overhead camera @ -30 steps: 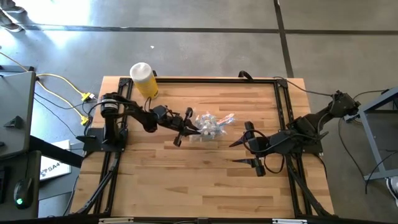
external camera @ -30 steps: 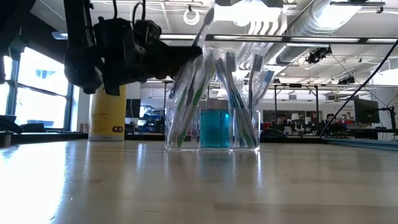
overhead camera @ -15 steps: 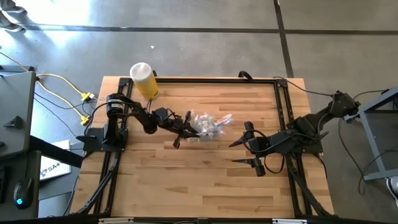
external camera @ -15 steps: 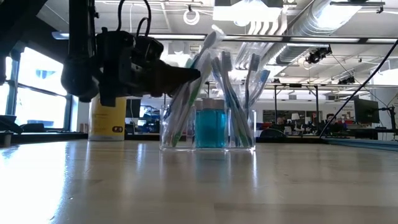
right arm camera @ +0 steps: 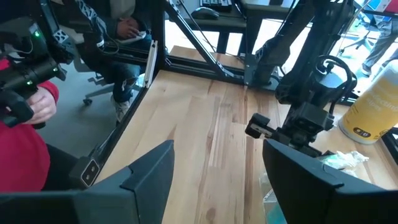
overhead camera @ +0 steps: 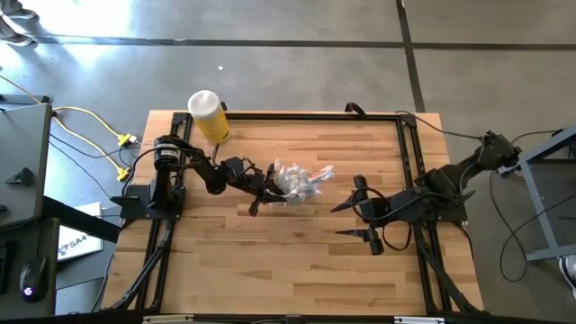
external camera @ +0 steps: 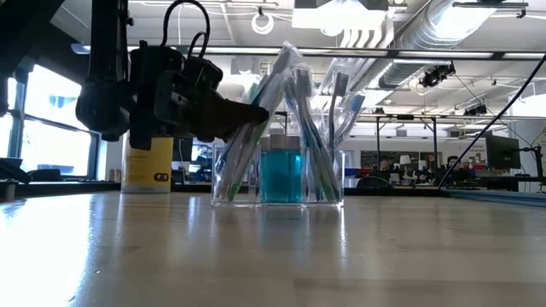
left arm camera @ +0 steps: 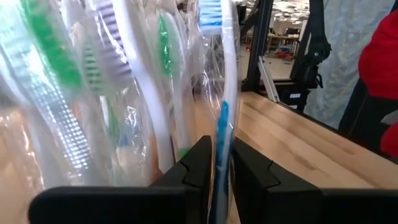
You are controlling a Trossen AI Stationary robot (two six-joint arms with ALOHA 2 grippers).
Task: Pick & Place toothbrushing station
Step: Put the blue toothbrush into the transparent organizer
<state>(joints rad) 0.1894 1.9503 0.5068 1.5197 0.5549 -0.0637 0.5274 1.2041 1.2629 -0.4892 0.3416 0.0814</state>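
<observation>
Left gripper holding a wrapped toothbrush in the clear container at the table's middle, wrapped toothbrushes standing upright inside, yellow bottle at the far left corner, right gripper spread wide, parked well apart to the right.

Yellow bottle with a white cap, upright at the far left corner of the wooden desk; same bottle behind the dark gear in the low view and at the edge of the right wrist view. Yellow cables on the grey floor beside the desk. Black frame rails along the desk edges. Person in a red sleeve beyond the desk, hand raised. Office chair farther back.
</observation>
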